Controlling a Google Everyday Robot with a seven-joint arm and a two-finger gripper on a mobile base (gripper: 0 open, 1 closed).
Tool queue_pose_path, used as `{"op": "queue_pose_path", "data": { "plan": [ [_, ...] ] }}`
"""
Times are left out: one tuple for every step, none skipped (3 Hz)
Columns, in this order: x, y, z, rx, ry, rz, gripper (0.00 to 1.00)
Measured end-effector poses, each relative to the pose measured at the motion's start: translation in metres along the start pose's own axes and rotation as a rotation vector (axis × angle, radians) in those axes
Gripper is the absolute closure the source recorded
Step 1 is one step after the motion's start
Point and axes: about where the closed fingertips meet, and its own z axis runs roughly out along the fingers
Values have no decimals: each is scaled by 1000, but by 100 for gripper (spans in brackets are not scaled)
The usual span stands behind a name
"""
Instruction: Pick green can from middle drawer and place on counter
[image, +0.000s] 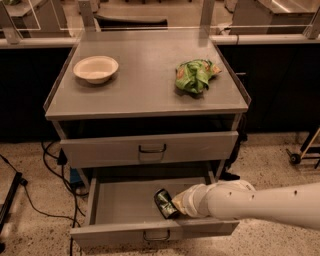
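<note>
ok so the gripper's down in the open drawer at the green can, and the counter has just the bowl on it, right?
Not quite. The counter holds two things, not one: the bowl and a crumpled green snack bag, as the camera view shows. The rest stands: the gripper is down in the open middle drawer, right at the green can.
</note>
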Motion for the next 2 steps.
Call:
{"op": "queue_pose_path", "data": {
  "plan": [
    [-2, 4, 33, -32, 2, 16, 100],
    [-3, 7, 57, -57, 10, 18, 100]
  ]
}}
